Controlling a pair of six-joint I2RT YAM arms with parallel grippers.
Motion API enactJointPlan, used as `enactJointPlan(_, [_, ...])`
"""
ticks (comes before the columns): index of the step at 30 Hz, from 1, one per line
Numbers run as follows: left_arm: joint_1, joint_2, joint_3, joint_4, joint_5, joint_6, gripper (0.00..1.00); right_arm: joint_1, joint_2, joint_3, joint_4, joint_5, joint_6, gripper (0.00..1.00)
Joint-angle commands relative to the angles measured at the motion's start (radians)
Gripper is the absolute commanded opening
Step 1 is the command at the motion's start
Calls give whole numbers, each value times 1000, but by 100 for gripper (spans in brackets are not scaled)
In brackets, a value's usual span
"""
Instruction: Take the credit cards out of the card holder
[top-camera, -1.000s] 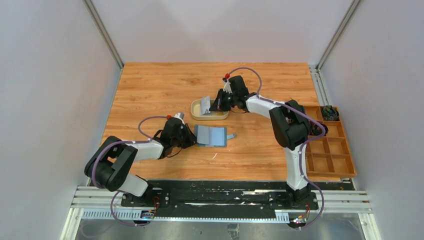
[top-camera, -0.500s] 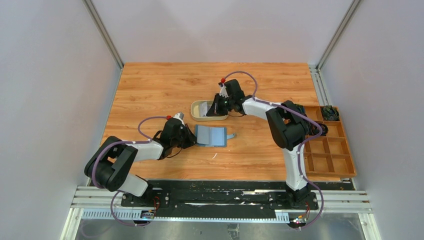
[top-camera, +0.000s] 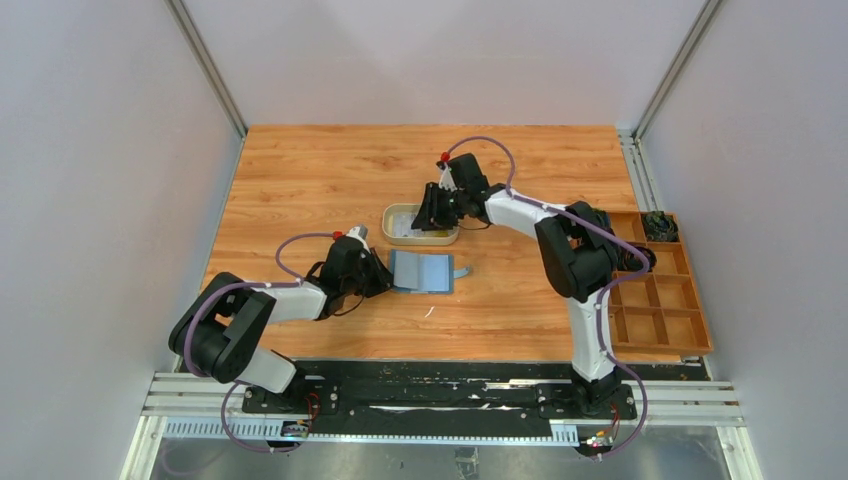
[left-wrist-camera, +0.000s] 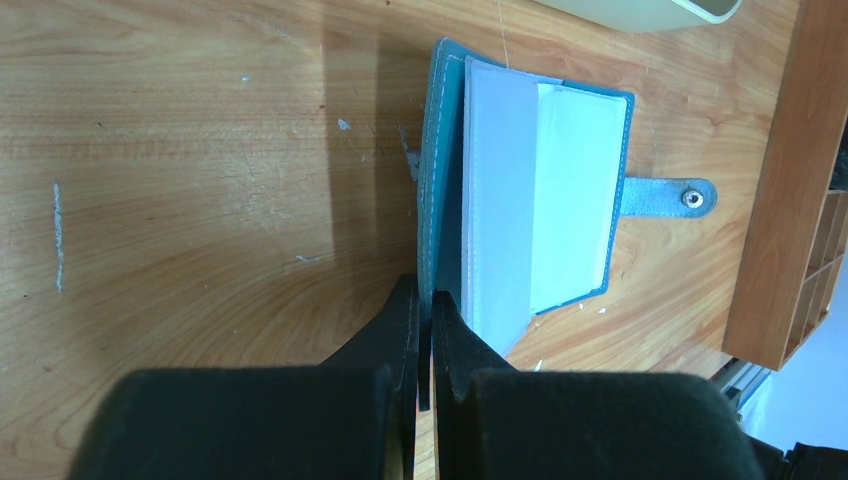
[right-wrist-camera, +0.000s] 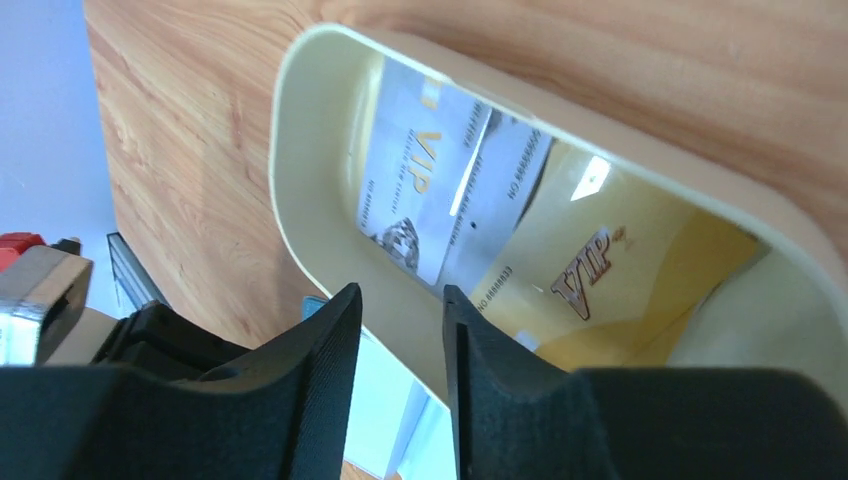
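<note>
The wallet (left-wrist-camera: 560, 190) lies open on the surface (top-camera: 320, 170), near the middle and a little toward the arms; its teal cover faces down and its paler blue inside faces up; the closing tab (left-wrist-camera: 665, 197) sticks out flat from the right edge, its snap showing. The left claw (left-wrist-camera: 424, 322) is pressed together on the near edge of the teal cover, pinching that flap between its two black fingers; the flap stands on edge while the rest of the wallet stays flat on the wood. No card shows in the pockets that the left wrist view takes in.

Three cards are out of the wallet and lie in the tray (right-wrist-camera: 305, 185), which sits just beyond the wallet, apart from it. The two white cards rest toward one end, one printed "VIP" with a small gem mark; the yellow card (right-wrist-camera: 640, 290) lies beside them, also marked "VIP"; whether it overlaps them I cannot tell, since the glossy tray wall mirrors them.

The right claw (right-wrist-camera: 400, 297) hangs over the tray's rim, tilted down into it; its fingers are spread a little, with the rim visible in the gap and nothing between them.

The box (left-wrist-camera: 790, 180) stands at the right edge of the surface, well apart from the tray.
</note>
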Motion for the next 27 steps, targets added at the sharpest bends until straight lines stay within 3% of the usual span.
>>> enactJointPlan(1, [-9, 62, -67, -253, -82, 47, 0, 10, -60, 107, -135, 67, -89, 42])
enactJointPlan(13, [-9, 65, -72, -252, -82, 49, 0, 13, 37, 232, -293, 110, -113, 51])
enactJointPlan(27, [-9, 79, -66, -251, -81, 50, 0, 29, 152, 308, -319, 112, -113, 52])
